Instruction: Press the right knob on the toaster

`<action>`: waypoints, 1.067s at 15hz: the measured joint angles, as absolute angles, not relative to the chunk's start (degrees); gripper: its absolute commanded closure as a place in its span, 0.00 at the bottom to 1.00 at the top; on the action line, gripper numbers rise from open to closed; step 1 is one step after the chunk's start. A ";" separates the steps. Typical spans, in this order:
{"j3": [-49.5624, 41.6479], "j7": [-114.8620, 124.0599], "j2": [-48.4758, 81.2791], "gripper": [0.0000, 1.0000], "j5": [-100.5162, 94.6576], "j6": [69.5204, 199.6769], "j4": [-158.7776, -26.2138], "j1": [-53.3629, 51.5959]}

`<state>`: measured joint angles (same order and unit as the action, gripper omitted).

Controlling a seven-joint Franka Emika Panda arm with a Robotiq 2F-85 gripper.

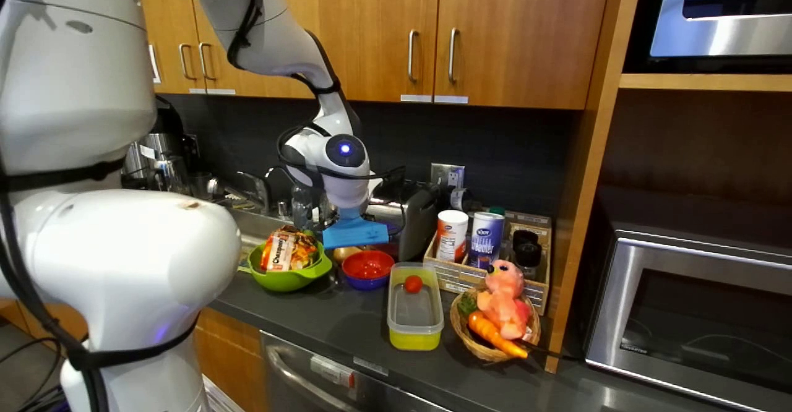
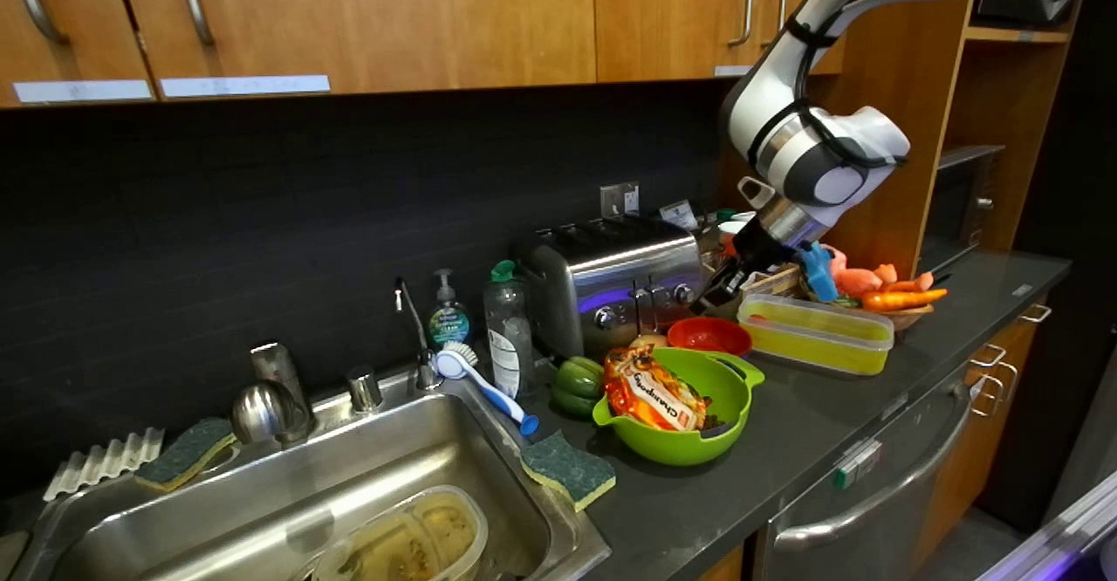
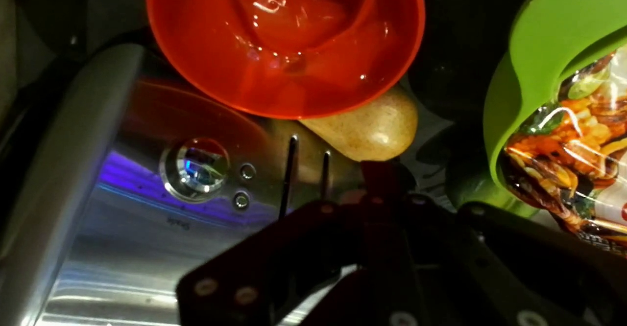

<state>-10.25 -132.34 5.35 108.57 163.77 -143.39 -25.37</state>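
Observation:
The silver toaster (image 2: 628, 276) stands on the counter near the back wall, its grey end (image 1: 422, 220) showing in an exterior view. The right knob (image 3: 201, 169) is round, shiny and unobstructed in the wrist view, with two small buttons beside it. It also shows in an exterior view (image 2: 683, 294), close to the fingertips. My gripper (image 2: 711, 297) points down in front of the toaster's middle. In the wrist view its fingertips (image 3: 382, 174) are together with nothing between them, off to the right of the knob and two levers. I cannot tell whether they touch anything.
A red bowl (image 3: 289, 71) and a yellowish rounded item (image 3: 382, 130) lie against the toaster's front. A green bowl (image 2: 672, 454) with a food packet is nearby. A yellow-green container (image 1: 416, 338), a wicker basket (image 1: 461, 334) and a sink (image 2: 524, 555) share the counter.

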 measured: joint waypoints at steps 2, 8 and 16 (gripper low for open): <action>-10.29 -133.24 6.94 1.00 109.49 163.79 -142.00 -25.37; -11.83 -139.29 10.30 1.00 117.07 164.15 -137.60 -25.06; -13.59 -141.48 13.61 1.00 122.61 164.17 -135.51 -24.64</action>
<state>-13.59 -141.48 13.61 122.61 164.17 -135.51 -24.64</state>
